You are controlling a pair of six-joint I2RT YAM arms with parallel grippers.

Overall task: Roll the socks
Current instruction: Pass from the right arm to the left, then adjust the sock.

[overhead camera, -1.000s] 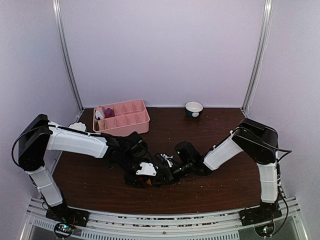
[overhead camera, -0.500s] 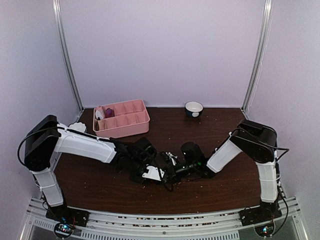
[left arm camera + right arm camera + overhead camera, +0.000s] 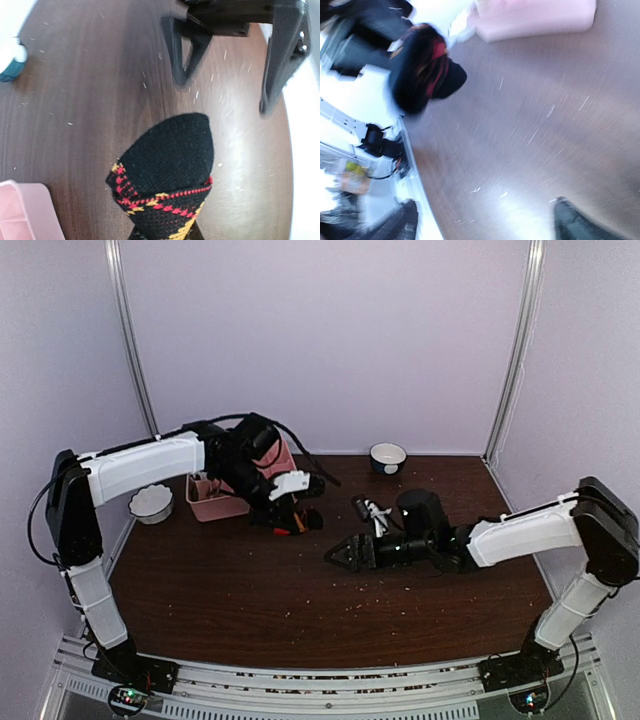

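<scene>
A rolled black sock [image 3: 165, 170] with red and yellow argyle marks is clamped in my left gripper [image 3: 290, 518], which is shut on it and holds it above the table just right of the pink tray. The same sock [image 3: 427, 65] shows blurred at the upper left of the right wrist view. My right gripper [image 3: 335, 554] hangs open over the table's middle, apart from the sock and pointing left toward it, with nothing between its fingers [image 3: 575, 222]. Those open fingers [image 3: 180, 55] also appear at the top of the left wrist view.
The pink compartment tray [image 3: 212, 508] stands at the back left, partly hidden by the left arm. A white bowl [image 3: 150, 503] sits left of it. A dark-rimmed bowl [image 3: 388, 457] stands by the back wall. Crumbs dot the brown table [image 3: 300, 600].
The right gripper opened, let go of the sock and drew back to the right. The left gripper shut on the sock roll and carried it up and back toward the tray.
</scene>
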